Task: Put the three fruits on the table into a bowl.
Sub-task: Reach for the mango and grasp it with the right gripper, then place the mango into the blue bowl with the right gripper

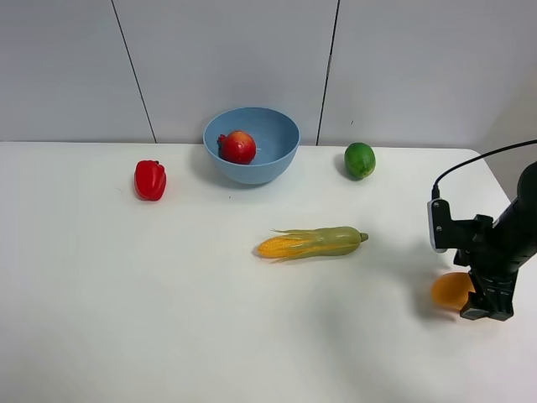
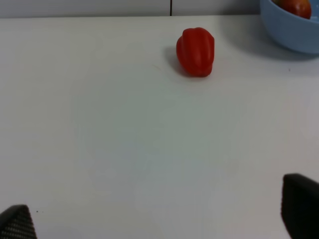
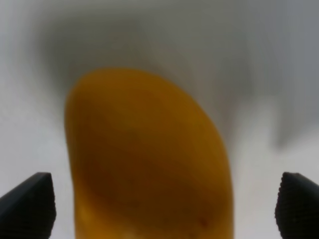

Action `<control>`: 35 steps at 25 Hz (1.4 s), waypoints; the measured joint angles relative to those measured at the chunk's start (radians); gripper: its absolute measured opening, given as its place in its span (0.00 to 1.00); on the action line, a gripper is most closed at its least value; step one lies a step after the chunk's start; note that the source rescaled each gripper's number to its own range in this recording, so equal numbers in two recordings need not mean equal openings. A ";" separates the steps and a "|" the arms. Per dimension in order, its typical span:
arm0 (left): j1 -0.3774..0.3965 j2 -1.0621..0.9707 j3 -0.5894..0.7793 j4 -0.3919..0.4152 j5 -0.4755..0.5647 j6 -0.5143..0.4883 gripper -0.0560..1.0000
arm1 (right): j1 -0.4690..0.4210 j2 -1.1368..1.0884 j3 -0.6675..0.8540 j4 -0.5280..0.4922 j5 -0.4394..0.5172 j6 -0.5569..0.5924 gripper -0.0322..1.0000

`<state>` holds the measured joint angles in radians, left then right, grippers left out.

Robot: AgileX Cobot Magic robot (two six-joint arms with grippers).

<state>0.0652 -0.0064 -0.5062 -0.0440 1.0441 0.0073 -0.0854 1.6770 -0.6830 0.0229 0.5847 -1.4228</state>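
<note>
On a white tabletop [image 1: 168, 294], a pomegranate [image 1: 237, 146] sits inside the light-blue bowl [image 1: 281, 134]. A lime [image 1: 360, 159] rests just right of the bowl. Well off to the bowl's front right, the right gripper [image 3: 164, 204] straddles the mango [image 1: 449, 290], jaws spread wide. The left gripper [image 2: 159, 219] is also spread apart.

Table [image 1: 168, 319]: plain white, no pattern. Bowl [image 1: 284, 128]: light blue, uniform. Pomegranate [image 1: 237, 147]: red with a paler patch. Lime [image 1: 360, 159]: even green. Mango [image 3: 149, 159]: orange-yellow, unmarked. Bell pepper [image 1: 150, 180]: solid red. Corn cob [image 1: 310, 243]: yellow kernels, pale green husk. My right pincer [image 3: 163, 206]: black. My left pincer [image 2: 159, 219]: black, with a fine grey weave on one fingertip [image 2: 17, 223].
</note>
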 joint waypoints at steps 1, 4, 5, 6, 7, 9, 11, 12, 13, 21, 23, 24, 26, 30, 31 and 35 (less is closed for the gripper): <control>0.000 0.000 0.000 0.000 0.000 0.000 1.00 | 0.000 0.011 0.000 0.006 0.002 0.000 0.66; 0.000 0.000 0.000 0.000 0.000 0.000 1.00 | 0.000 0.038 0.000 0.021 -0.002 0.000 0.66; 0.000 0.000 0.000 0.000 0.000 0.000 1.00 | 0.000 0.038 0.000 0.025 -0.007 0.000 0.65; 0.000 0.000 0.000 0.000 0.000 0.000 1.00 | 0.000 0.038 0.000 0.027 -0.011 0.000 0.60; 0.000 0.000 0.000 0.000 0.000 0.000 1.00 | 0.000 0.038 0.000 0.028 -0.011 0.000 0.52; 0.000 0.000 0.000 0.000 0.000 0.000 1.00 | 0.000 0.038 0.000 0.027 -0.008 0.014 0.13; 0.000 0.000 0.000 0.000 0.000 0.000 1.00 | 0.000 0.038 0.000 0.027 0.004 0.056 0.04; 0.000 0.000 0.000 0.000 0.000 0.000 1.00 | 0.000 0.038 0.000 0.027 0.015 0.087 0.04; 0.000 0.000 0.000 0.000 0.000 0.000 1.00 | 0.000 0.038 0.000 0.027 0.020 0.116 0.04; 0.000 0.000 0.000 0.000 0.000 0.000 1.00 | 0.000 -0.089 -0.082 0.177 0.034 0.462 0.04; 0.000 0.000 0.000 0.000 0.000 0.000 1.00 | 0.000 -0.155 -0.133 0.285 0.057 0.593 0.04; 0.000 0.000 0.000 0.000 0.000 0.000 1.00 | 0.000 -0.187 -0.161 0.354 0.066 0.636 0.04; 0.000 0.000 0.000 0.000 0.000 0.000 1.00 | 0.005 -0.234 -0.214 0.479 0.075 0.687 0.04; 0.000 0.000 0.000 0.000 0.000 0.000 1.00 | 0.079 -0.252 -0.329 0.705 0.071 0.702 0.04; 0.000 0.000 0.000 0.000 0.000 0.000 1.00 | 0.112 -0.245 -0.356 0.734 0.050 0.696 0.04; 0.000 0.000 0.000 0.000 0.000 0.000 1.00 | 0.301 -0.172 -0.482 0.769 -0.132 0.619 0.04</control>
<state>0.0652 -0.0064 -0.5062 -0.0440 1.0446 0.0073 0.2157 1.5051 -1.1648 0.7917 0.4526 -0.8039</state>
